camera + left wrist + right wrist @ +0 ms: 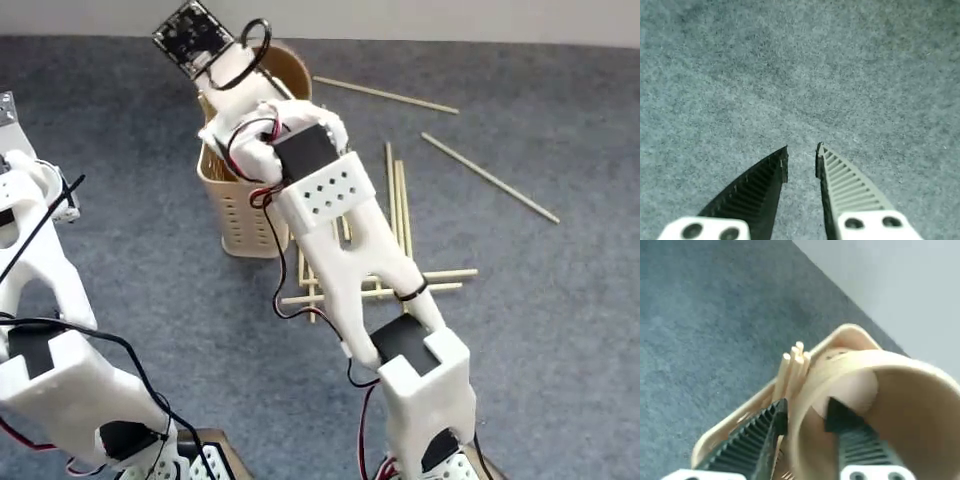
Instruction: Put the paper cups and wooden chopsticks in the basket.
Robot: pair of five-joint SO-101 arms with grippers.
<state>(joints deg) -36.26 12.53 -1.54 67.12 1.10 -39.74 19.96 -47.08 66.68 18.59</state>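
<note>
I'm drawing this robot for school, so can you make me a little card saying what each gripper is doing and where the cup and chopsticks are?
right gripper: opening at the paper cup, one finger inside its wall, one outside
paper cup: right by the top of the basket
wooden chopsticks: a few standing in the basket
loose chopsticks: a bunch on the carpet beside the basket, two more farther off
left gripper: open, empty, over bare carpet
</note>
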